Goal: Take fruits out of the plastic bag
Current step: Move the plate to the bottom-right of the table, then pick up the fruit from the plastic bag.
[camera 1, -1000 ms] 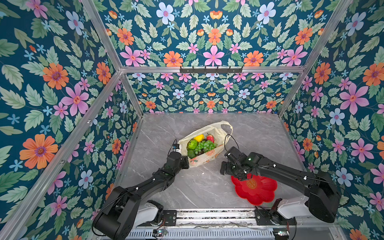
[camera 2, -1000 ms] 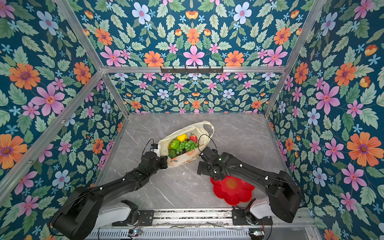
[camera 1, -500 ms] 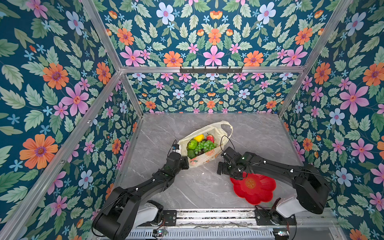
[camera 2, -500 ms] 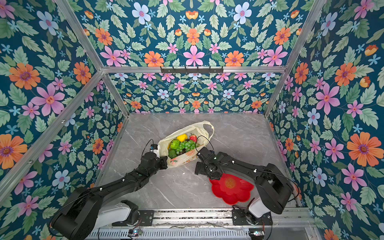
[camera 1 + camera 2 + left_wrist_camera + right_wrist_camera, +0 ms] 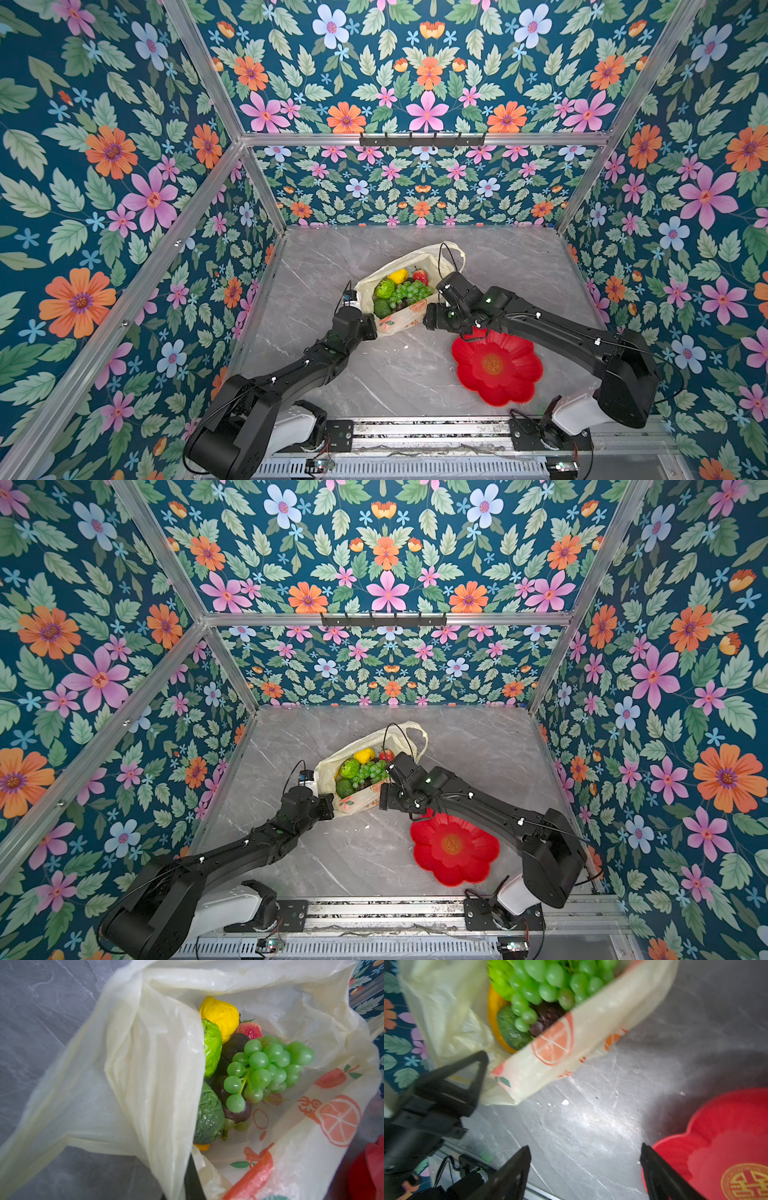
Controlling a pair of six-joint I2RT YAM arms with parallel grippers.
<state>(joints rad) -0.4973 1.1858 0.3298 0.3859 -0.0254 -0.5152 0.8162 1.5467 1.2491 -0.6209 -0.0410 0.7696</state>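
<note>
The plastic bag (image 5: 409,320) stands open mid-table in both top views, its printed side (image 5: 361,802) facing the front. Inside lie the fruits: a green grape bunch (image 5: 268,1068), yellow lemon (image 5: 220,1016), red strawberry (image 5: 250,1030), green apple (image 5: 212,1047), green avocado (image 5: 207,1118), dark avocado (image 5: 234,1047) and a strip of banana (image 5: 494,1016). My left gripper (image 5: 368,326) is shut on the bag's near-left rim; one dark finger (image 5: 193,1180) shows under the plastic. My right gripper (image 5: 585,1147) is open and empty over bare table, just off the bag's near-right side.
A red flower-shaped plate (image 5: 496,365) lies on the table at the front right, under the right arm, close to the right gripper's outer finger. Floral walls enclose the marble table (image 5: 374,382) on three sides. A metal rail (image 5: 415,428) runs along the front edge.
My right gripper has slid left toward the bag's near-right side, and its jaws have narrowed a little. The left gripper has kept its hold and place.
</note>
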